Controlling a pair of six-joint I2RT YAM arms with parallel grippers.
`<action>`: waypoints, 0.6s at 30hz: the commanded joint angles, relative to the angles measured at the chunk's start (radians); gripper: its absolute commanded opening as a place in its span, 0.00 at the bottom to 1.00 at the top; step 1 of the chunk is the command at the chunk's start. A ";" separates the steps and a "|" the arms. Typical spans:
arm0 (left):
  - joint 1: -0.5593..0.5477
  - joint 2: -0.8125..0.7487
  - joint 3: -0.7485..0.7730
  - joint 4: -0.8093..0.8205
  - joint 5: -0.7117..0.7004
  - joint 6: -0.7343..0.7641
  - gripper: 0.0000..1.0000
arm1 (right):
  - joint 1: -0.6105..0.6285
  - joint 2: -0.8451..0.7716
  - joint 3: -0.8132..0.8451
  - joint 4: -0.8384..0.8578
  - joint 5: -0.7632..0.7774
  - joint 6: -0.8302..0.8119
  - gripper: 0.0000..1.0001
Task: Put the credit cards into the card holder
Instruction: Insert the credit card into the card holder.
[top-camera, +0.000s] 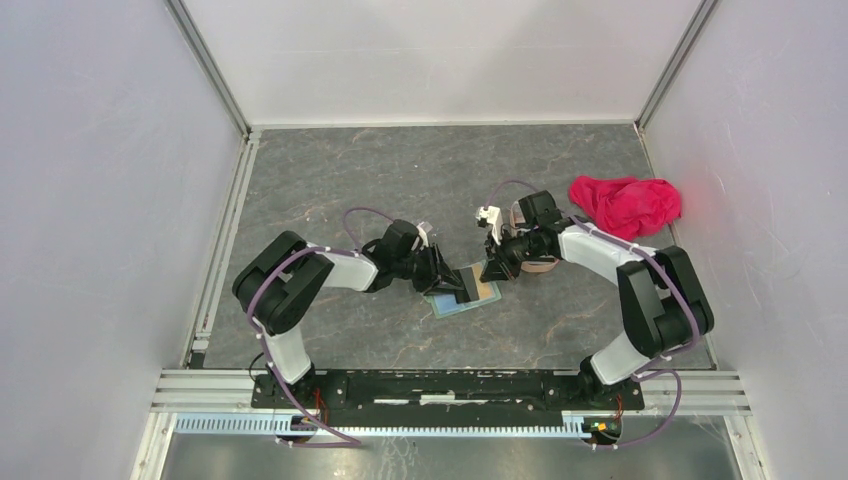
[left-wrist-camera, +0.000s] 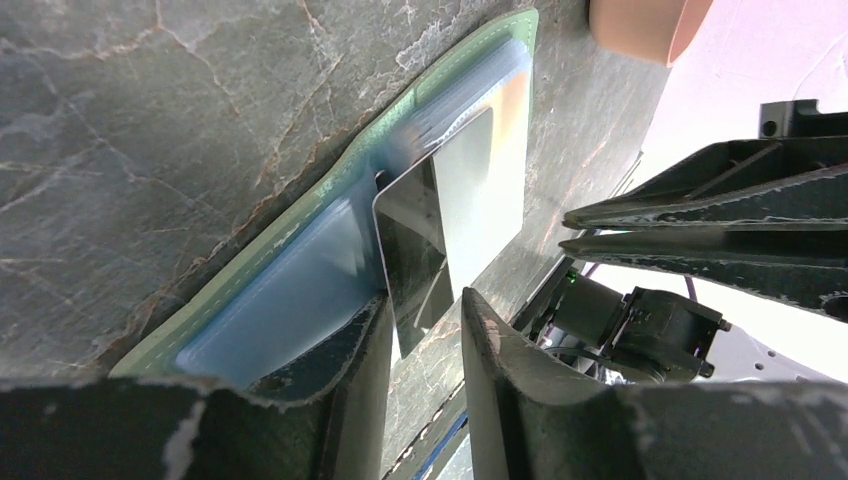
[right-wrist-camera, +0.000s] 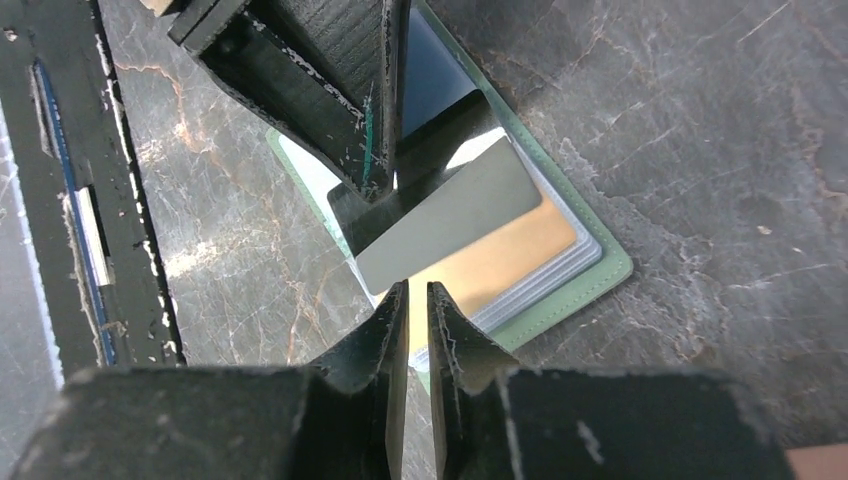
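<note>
The card holder (top-camera: 450, 305) is lying open and flat on the worktop (top-camera: 400, 170), between the two arms; a yellow-orange card (right-wrist-camera: 505, 262) and paler ones under it are being carried in the half nearer the right arm.

A dark grey card (left-wrist-camera: 420, 240) is being held tilted over that half; its near end is being gripped across its edges by the left pincer (left-wrist-camera: 427, 300), jaws roughly a quarter open on it; whether its far end is being fed into a pocket cannot be told.

The right pincer (right-wrist-camera: 418, 290) is being held just beside the card's lower long edge, jaws barely apart, a thin slit with nothing in it; contact with the card cannot be confirmed.

Judged step: the grey card is being steered towards a pocket.

Risks, as judged:
- the pocket mouth being missed, the card being slid over the stored stack instead, owing to the shallow tilt
- the holder being pushed along the smooth worktop, nothing being seen pinning it down
- the card being bowed and sprung out of the edge grip if it is pressed too hard
- the stored cards being nudged out
- the two pincers being knocked together, so closely are they working
</note>
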 joint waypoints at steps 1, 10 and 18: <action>-0.007 0.015 0.040 0.006 -0.015 0.037 0.36 | -0.004 -0.064 0.025 0.000 0.101 -0.038 0.16; -0.017 0.016 0.043 0.025 -0.011 0.028 0.31 | -0.003 -0.036 0.010 0.010 0.307 -0.036 0.00; -0.024 -0.003 0.025 0.058 -0.001 0.019 0.35 | -0.003 0.001 0.011 -0.002 0.316 -0.041 0.00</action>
